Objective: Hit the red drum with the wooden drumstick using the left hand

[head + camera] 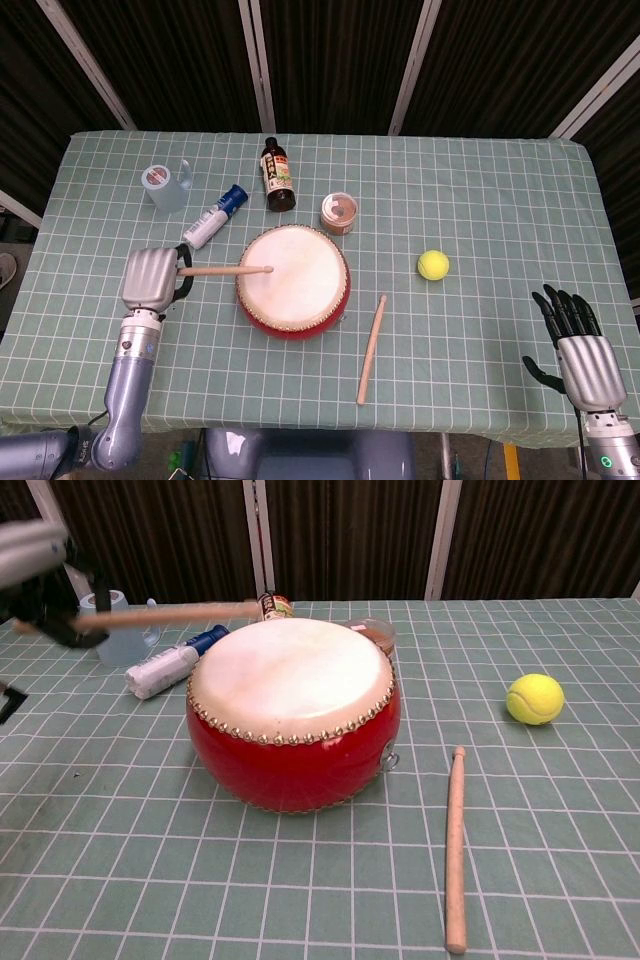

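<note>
The red drum (294, 283) with its pale skin stands mid-table, seen close up as the drum (293, 710) in the chest view. My left hand (152, 278) is left of it and grips a wooden drumstick (225, 270) whose tip hovers over the skin's left part. In the chest view the left hand (35, 575) is at the upper left, blurred, with the held drumstick (170, 614) raised above the drum's rim. My right hand (578, 343) is at the table's front right corner, fingers spread, holding nothing.
A second drumstick (371, 349) lies right of the drum. A yellow tennis ball (433, 265) sits further right. Behind the drum are a dark bottle (278, 175), a small jar (340, 212), a white-and-blue tube (214, 217) and a light-blue mug.
</note>
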Controlling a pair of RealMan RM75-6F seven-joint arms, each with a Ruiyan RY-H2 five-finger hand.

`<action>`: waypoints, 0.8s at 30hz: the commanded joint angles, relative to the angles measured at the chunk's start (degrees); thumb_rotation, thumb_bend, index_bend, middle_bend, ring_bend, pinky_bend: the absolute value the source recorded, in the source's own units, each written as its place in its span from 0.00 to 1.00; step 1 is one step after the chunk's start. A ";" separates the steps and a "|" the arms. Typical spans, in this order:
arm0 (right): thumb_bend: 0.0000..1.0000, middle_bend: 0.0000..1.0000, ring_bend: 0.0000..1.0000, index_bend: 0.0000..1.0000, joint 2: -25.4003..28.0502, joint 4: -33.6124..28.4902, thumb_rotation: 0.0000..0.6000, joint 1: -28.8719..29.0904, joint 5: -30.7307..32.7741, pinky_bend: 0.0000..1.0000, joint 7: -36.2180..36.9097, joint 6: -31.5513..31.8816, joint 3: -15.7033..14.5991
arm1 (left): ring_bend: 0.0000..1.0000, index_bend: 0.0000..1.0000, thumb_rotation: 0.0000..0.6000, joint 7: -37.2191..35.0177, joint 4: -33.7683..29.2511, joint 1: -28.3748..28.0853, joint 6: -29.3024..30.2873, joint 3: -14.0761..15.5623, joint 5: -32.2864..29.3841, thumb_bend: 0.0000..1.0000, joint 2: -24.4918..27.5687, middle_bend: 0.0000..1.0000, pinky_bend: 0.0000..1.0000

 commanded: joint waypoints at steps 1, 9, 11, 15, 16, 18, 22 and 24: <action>0.26 0.00 0.00 0.00 0.11 -0.09 1.00 -0.01 0.14 0.07 0.00 -0.18 -0.05 | 1.00 0.73 1.00 -16.12 -3.64 0.99 6.00 -3.79 19.83 0.51 -0.18 1.00 0.98; 0.26 0.00 0.00 0.00 0.16 -0.20 1.00 0.18 0.09 0.07 -0.21 -0.59 -0.11 | 1.00 0.73 1.00 -13.65 -5.25 -1.40 6.01 -8.25 19.41 0.51 0.00 1.00 0.98; 0.26 0.00 0.00 0.00 0.14 -0.16 1.00 0.22 0.11 0.07 -0.26 -0.67 -0.10 | 1.00 0.73 1.00 -12.79 -3.20 -1.59 5.62 -7.36 18.83 0.51 -0.80 1.00 0.98; 0.26 0.00 0.00 0.00 0.21 -0.14 1.00 0.21 0.23 0.07 -0.11 -0.66 -0.04 | 1.00 0.73 1.00 -7.94 3.53 -0.41 1.90 -1.46 13.64 0.51 -1.55 1.00 0.98; 0.26 0.00 0.00 0.00 0.18 -0.03 1.00 0.15 0.34 0.07 -0.38 -0.44 0.10 | 1.00 0.72 1.00 -5.63 5.87 0.24 0.18 0.57 10.02 0.51 -1.91 1.00 0.98; 0.26 0.00 0.00 0.00 0.11 -0.21 1.00 0.10 0.44 0.07 -0.17 -0.43 0.10 | 1.00 0.72 1.00 -0.86 8.30 1.00 -3.65 3.18 1.13 0.51 -2.43 1.00 0.98; 0.26 0.00 0.00 0.00 0.27 -0.30 1.00 0.01 0.30 0.07 -0.13 -0.30 0.00 | 1.00 0.72 1.00 9.02 9.67 0.84 -7.78 6.91 -11.06 0.51 -1.48 1.00 0.98; 0.26 0.00 0.00 0.00 0.22 -0.22 1.00 0.13 0.42 0.07 -0.16 -0.58 0.03 | 1.00 0.72 1.00 11.32 8.37 0.57 -8.27 7.30 -14.28 0.51 -0.41 1.00 0.98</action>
